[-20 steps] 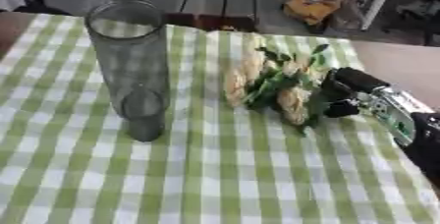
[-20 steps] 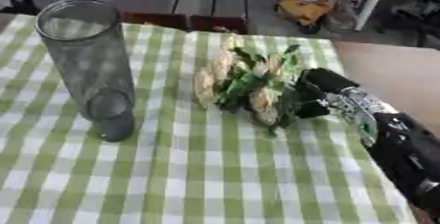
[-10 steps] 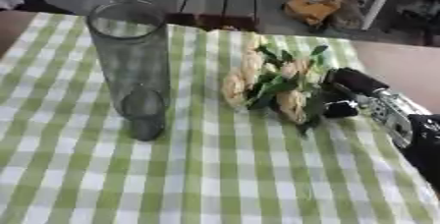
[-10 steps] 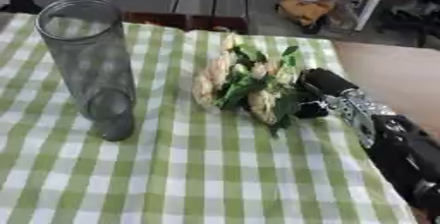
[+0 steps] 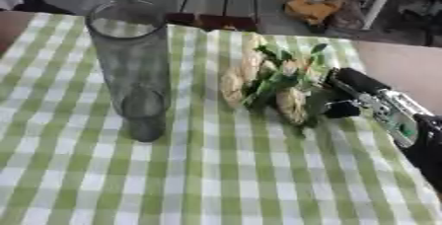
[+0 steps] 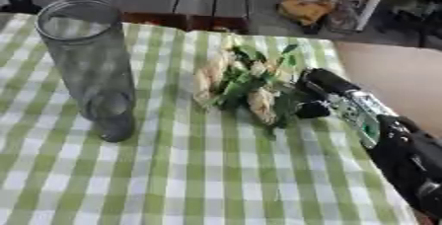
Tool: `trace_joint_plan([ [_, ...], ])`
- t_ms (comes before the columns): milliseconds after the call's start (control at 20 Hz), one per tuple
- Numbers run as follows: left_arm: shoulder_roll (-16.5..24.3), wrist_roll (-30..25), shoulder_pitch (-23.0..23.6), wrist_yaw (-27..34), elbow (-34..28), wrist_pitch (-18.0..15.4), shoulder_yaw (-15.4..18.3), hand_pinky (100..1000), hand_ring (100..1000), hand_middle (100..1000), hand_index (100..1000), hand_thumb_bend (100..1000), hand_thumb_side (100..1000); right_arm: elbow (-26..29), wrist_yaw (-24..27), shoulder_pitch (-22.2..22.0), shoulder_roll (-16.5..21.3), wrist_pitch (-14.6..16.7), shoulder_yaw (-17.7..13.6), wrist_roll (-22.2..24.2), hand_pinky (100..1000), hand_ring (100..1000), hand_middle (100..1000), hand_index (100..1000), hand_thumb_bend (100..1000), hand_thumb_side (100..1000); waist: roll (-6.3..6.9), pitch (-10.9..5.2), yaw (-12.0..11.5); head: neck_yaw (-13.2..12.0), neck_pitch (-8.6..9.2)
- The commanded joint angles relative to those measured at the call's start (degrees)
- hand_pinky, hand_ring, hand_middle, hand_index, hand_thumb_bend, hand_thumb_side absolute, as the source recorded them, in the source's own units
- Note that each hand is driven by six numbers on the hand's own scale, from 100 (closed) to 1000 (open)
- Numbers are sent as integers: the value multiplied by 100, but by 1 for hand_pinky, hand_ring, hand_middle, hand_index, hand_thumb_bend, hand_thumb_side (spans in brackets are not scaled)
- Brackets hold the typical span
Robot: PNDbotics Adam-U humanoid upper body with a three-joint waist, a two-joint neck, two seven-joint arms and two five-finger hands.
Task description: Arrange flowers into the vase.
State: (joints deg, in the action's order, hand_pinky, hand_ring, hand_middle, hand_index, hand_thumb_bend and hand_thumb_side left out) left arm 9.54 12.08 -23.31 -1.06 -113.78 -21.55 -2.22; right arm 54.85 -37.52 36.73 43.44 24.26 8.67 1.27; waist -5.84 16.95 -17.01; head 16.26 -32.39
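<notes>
The flowers point(image 5: 268, 88) lie on their side on the green-checked cloth point(image 5: 216, 179) that covers the tabletop, a bunch of pale blooms and dark leaves to the right of the vase point(image 5: 131, 66). The vase, a tall clear cylinder, stands upright and empty, apart from the bunch.

The right hand point(image 6: 332, 98) comes in from the right and sits against the right side of the bunch, where the stems should be. Its dark fingers point(image 6: 313, 109) reach in among the leaves, but whether they have closed on the stems or only rest beside them cannot be told; foliage hides the contact. The left hand is out of sight.

The step in hand looks like lifting the bunch. To do it well, the fingers should keep all the stems together low down, away from the blooms, so that none stay behind on the cloth. The lift should then bring the stems pointing down before the bunch travels left. The vase mouth is wide but the vase tall, so the stem ends need to come in from above, centred over the rim; a sideways brush could tip it. With no second hand steadying the vase, a slow, straight descent seems the safest.
</notes>
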Motion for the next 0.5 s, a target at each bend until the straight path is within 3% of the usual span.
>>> trace_joint_plan([
  [50, 21, -25, -66, -9, -81, 2, 4, 589, 881, 915, 915, 100, 861, 222, 167, 67, 353, 10, -129, -43, 100, 100, 100, 100, 195, 619, 31, -122, 12, 6, 55],
  [500, 25, -22, -59, -13, -81, 12, 9, 589, 881, 915, 914, 100, 859, 456, 291, 139, 385, -25, -319, -670, 100, 100, 100, 100, 100, 657, 42, -141, 29, -2, 53],
])
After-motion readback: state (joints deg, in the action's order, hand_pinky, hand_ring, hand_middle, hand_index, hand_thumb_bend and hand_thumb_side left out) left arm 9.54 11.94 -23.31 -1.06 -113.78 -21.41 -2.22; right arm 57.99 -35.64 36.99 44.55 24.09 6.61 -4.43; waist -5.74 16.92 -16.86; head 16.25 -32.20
